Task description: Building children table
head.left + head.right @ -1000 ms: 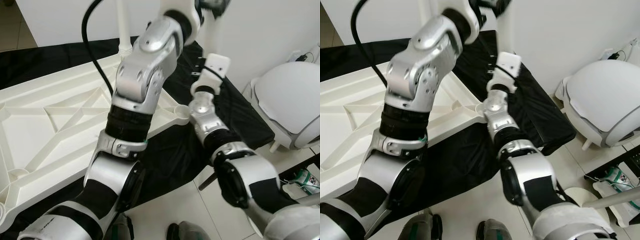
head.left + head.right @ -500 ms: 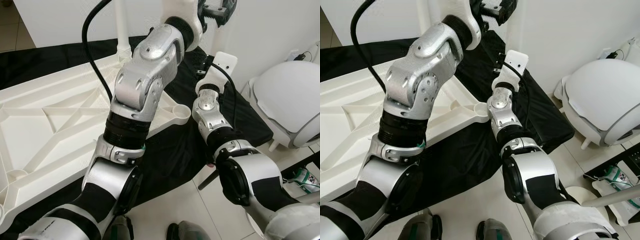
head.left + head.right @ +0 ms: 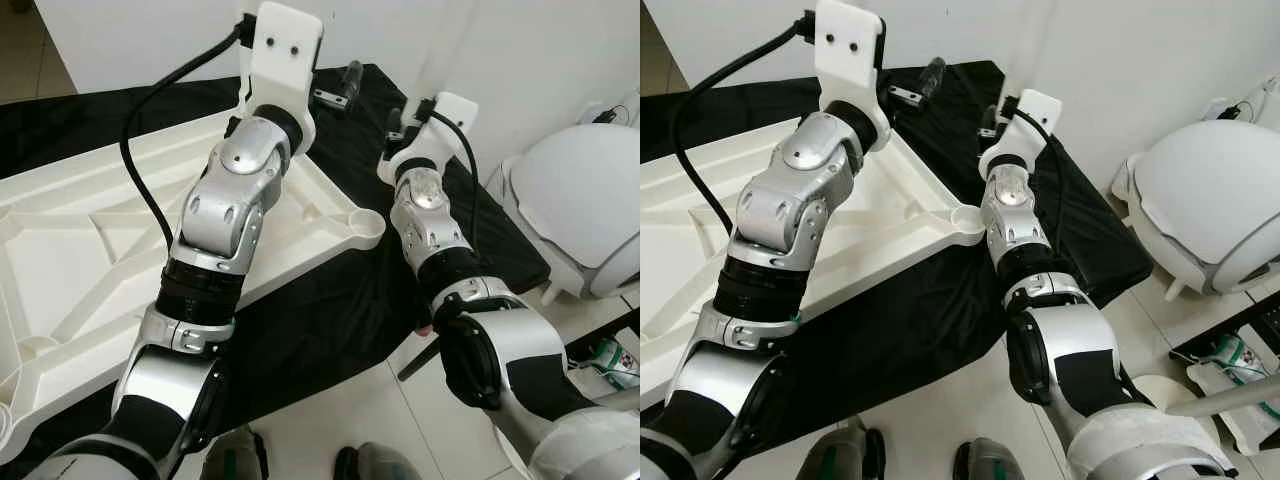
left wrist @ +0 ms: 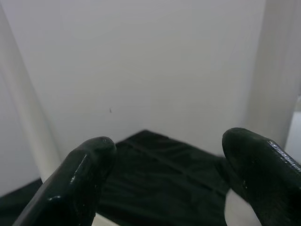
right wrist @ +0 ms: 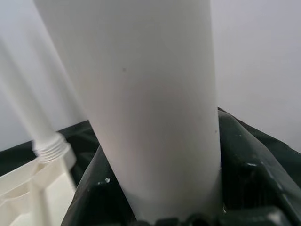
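White plastic tabletop (image 3: 90, 240) lies underside up on a black cloth (image 3: 330, 300) before us. Our right gripper (image 5: 160, 207) is clamped on a white table leg (image 5: 150, 108) beyond the tabletop's near corner, while our left gripper (image 4: 169, 165) hangs spread apart, holding nothing.

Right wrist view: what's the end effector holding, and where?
A white table leg, gripped around its round shaft between the black fingers.

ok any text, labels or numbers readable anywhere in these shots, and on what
None can be read.
The tabletop, table leg and both arms carry no visible lettering.
The green and white package on the floor may bear print, but it is too small to read.
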`<state>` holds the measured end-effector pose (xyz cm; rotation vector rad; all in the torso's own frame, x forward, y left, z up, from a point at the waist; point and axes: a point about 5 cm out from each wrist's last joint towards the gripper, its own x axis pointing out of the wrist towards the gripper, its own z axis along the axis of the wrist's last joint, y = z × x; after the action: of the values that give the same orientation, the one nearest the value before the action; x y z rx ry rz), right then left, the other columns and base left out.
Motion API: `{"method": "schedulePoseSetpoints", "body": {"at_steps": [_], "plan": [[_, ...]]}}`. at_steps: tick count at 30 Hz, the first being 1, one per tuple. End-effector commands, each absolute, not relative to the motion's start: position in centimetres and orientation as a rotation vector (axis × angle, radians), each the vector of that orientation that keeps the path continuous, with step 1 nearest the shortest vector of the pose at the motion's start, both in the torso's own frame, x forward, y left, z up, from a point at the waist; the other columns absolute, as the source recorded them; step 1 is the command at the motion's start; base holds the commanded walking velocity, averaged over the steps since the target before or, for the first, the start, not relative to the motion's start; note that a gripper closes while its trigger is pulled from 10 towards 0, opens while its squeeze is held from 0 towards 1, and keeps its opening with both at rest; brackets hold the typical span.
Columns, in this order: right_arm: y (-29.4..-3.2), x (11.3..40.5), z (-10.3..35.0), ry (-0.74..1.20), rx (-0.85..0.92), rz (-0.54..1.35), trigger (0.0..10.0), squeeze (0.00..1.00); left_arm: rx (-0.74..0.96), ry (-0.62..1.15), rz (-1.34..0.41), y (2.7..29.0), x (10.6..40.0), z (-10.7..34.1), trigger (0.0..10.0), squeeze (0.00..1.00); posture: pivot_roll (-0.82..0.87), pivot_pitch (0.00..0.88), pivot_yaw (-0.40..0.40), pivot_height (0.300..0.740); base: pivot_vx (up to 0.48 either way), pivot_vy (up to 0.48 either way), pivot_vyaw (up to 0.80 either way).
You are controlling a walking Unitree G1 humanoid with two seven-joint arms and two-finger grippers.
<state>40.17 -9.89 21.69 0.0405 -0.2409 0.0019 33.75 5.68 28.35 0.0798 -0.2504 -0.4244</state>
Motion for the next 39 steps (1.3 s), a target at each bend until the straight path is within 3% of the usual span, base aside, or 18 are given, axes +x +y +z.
{"method": "schedulePoseSetpoints", "body": {"at_steps": [1, 5, 6, 10, 11, 20, 27, 32, 39], "plan": [[-9.8, 40.0, 21.7, -0.243, 0.036, 0.038, 10.0, 0.0, 0.09, -0.227, -0.409, 5.9, 33.9, 27.7, 10.0, 0.0, 0.0, 0.0, -0.01, 0.74, 0.0, 0.0, 0.0], [-9.6, 39.6, 21.3, -0.236, 0.075, 0.104, 10.0, 0.0, 0.069, -0.183, -0.337, 6.8, 34.3, 26.7, 10.0, 0.0, 0.0, 0.0, -0.007, 0.74, 0.0, 0.0, 0.0], [-10.1, 38.9, 20.9, -0.253, 0.048, 0.145, 10.0, 0.0, 0.06, -0.133, -0.247, 8.1, 34.7, 25.7, 10.0, 0.0, -0.01, 0.0, 0.026, 0.74, 0.0, 0.0, 0.0], [-10.6, 38.3, 20.4, -0.264, 0.022, 0.155, 10.0, 0.0, 0.03, -0.087, -0.193, 9.2, 34.9, 24.7, 10.0, 0.0, -0.02, 0.0, 0.044, 0.74, 0.0, 0.0, 0.0], [-11.0, 37.8, 19.9, -0.264, 0.031, 0.163, 10.0, 0.0, 0.004, -0.039, -0.126, 10.7, 35.3, 23.6, 10.0, 0.0, -0.03, 0.0, 0.067, 0.74, 0.0, 0.0, 0.0], [-11.9, 37.2, 19.4, -0.295, -0.029, 0.134, 10.0, 0.0, 0.028, -0.029, -0.041, 13.0, 35.9, 22.8, 10.0, 0.0, -0.08, 0.0, 0.139, 0.74, 0.0, 0.0, 0.0], [-12.3, 36.8, 19.7, -0.292, -0.014, 0.144, 10.0, 0.0, 0.08, -0.045, -0.051, 12.7, 35.9, 22.8, 10.0, 0.0, -0.08, 0.0, 0.129, 0.74, 0.0, 0.0, 0.0], [-12.2, 36.8, 19.6, -0.273, -0.031, 0.171, 10.0, 0.0, 0.048, -0.014, -0.07, 12.3, 35.7, 21.8, 10.0, 0.0, -0.06, 0.0, 0.053, 0.74, 0.0, 0.0, 0.0], [-11.6, 37.1, 19.6, -0.258, -0.022, 0.22, 10.0, 0.0, 0.043, 0.0, -0.137, 11.9, 35.0, 19.9, 10.0, 0.0, -0.04, 0.0, 0.005, 0.74, 0.0, 0.0, 0.0]]}}
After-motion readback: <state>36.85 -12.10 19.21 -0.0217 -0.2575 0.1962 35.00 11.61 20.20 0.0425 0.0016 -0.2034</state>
